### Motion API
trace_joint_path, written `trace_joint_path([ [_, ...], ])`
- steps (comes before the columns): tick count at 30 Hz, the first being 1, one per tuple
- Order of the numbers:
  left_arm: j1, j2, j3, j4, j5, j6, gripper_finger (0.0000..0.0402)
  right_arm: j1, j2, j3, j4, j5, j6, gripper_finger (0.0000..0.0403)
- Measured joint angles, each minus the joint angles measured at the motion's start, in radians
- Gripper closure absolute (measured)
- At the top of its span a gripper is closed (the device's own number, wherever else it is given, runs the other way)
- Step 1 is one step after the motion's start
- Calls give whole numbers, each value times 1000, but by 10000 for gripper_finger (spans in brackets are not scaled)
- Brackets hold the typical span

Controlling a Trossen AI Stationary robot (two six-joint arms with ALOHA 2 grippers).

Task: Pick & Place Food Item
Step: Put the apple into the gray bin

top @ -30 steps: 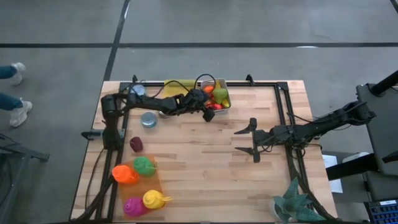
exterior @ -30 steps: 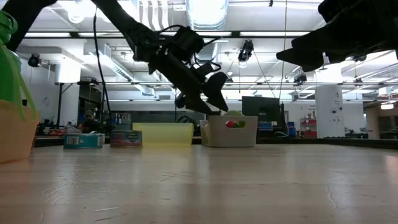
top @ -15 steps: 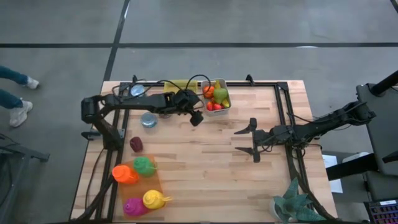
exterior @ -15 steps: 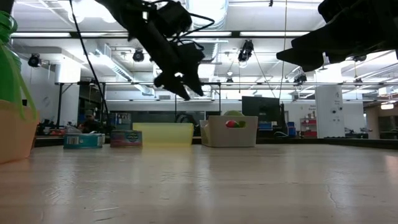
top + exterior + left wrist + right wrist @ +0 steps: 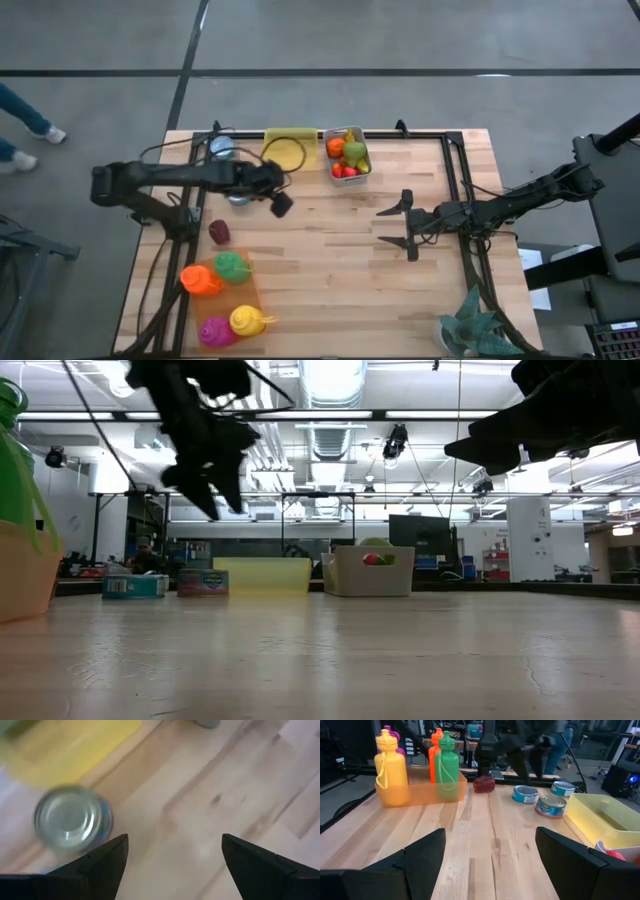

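Observation:
A pale bin [image 5: 362, 158] at the table's far edge holds toy fruit [image 5: 345, 152]: orange, green and red pieces. Left of it stands a yellow tub [image 5: 290, 148]. My left gripper [image 5: 282, 205] hangs open above the bare wood, near side of the tub, with nothing between its fingers [image 5: 175, 840]. A tin can [image 5: 72, 820] stands upright on the table just beside it. A dark red lump [image 5: 219, 231] lies farther toward the near left. My right gripper [image 5: 398, 226] waits open at the table's right, held level above the wood.
Another can [image 5: 222, 146] stands at the far left, by the frame rail. An orange tray [image 5: 252, 298] at the near left holds several coloured bottles [image 5: 232, 266]. A green plant [image 5: 475, 325] sits at the near right corner. A person's legs [image 5: 25, 115] show beyond the table's left side.
My left gripper has drawn back from the fruit bin toward the table's left edge and slightly nearer, rising and tipping further downward. It stays open and carries nothing. The person left of the table has walked on.

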Motion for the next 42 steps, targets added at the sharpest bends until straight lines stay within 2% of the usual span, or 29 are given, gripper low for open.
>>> trace_joint_path([
  [7,-54,-223,-127,-87,-9,-219,77,0,0,0,0,0,0,97],
  [10,-59,-287,-162,-122,-27,-263,77,0,0,0,0,0,-1,97],
  [17,-59,-355,-198,-162,-47,-252,77,0,0,0,0,0,0,97],
  [22,-59,-378,-198,-204,-20,-195,77,0,0,0,0,0,0,97],
  [34,-61,-392,-221,-322,-17,-133,77,0,0,0,0,0,0,97],
  [37,-61,-392,-234,-360,-19,-237,78,0,0,0,0,0,-1,97],
  [42,-61,-392,-258,-458,-25,-538,78,0,0,0,0,0,-1,97],
])
